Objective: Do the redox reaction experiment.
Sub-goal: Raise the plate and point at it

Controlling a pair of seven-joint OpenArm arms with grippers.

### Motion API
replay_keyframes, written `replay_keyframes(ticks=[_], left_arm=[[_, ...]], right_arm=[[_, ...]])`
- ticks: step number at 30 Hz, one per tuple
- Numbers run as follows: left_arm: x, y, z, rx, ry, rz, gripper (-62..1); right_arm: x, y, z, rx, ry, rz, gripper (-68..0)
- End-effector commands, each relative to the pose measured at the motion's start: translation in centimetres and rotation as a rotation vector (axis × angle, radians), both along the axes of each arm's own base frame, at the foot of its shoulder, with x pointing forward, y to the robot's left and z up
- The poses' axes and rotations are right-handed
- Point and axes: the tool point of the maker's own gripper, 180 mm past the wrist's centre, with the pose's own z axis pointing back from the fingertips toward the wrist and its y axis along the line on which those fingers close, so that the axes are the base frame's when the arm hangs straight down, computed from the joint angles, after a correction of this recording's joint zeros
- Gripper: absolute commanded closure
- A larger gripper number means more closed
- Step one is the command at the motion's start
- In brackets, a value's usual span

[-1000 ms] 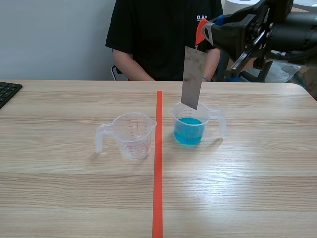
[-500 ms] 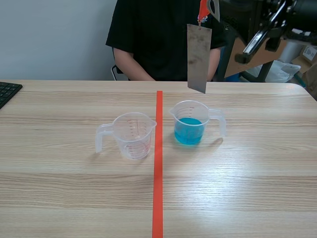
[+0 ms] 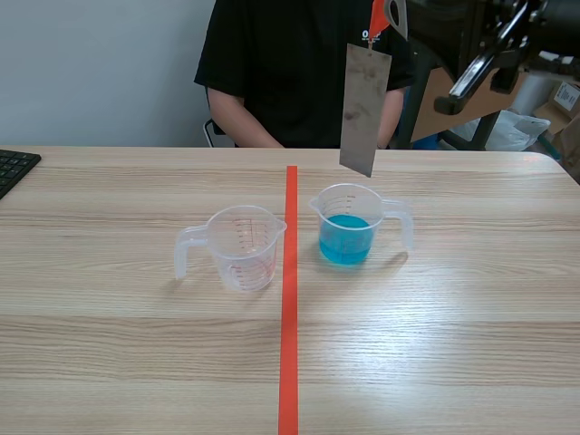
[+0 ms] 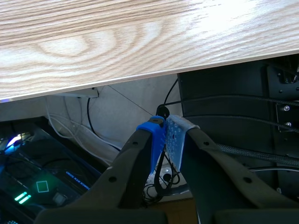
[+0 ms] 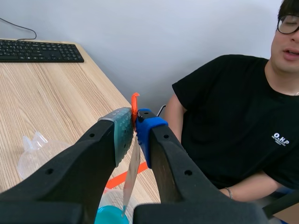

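A grey metal plate hangs in the air by an orange-red tab at its top, held by my right gripper, which is raised high and shut on that tab. The plate's lower edge is clear above a measuring cup of blue liquid. In the right wrist view the tab sticks up between the pads of my right gripper, the plate hangs edge-on, and the blue cup is below. My left gripper is shut on nothing, below the table edge.
An empty clear measuring cup stands left of the orange tape line; it also shows as the empty cup in the right wrist view. A keyboard lies at the far left. A person in black sits across the table.
The right gripper has lifted the plate up out of the blue cup; its lower edge now hangs above the rim, and the plate has tilted slightly.
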Motion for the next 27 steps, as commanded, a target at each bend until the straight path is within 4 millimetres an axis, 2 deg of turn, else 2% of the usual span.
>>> replay_keyframes(ticks=[1, 7, 16, 23, 27], left_arm=[[0.5, 0.0, 0.4, 0.002, -0.014, -0.029, -4.9], [3.5, -0.1, 2.2, -0.008, -0.038, -0.250, -4.9], [12.1, -1.9, 7.2, -0.046, -0.200, -0.564, -4.9], [18.4, -5.5, 12.0, -0.102, -0.383, -0.709, -4.9], [20.6, -8.3, 13.4, -0.118, -0.445, -0.771, -4.9]], right_arm=[[0.0, -0.2, 1.2, 0.012, -0.035, 0.007, -1.7], [0.0, -0.2, 1.2, 0.012, -0.035, 0.007, -1.7], [0.0, -0.2, 1.3, 0.016, -0.034, 0.009, -1.7], [0.0, -0.2, 1.3, 0.016, -0.034, 0.009, -1.7], [0.0, -0.2, 1.3, 0.016, -0.034, 0.009, -1.7]])
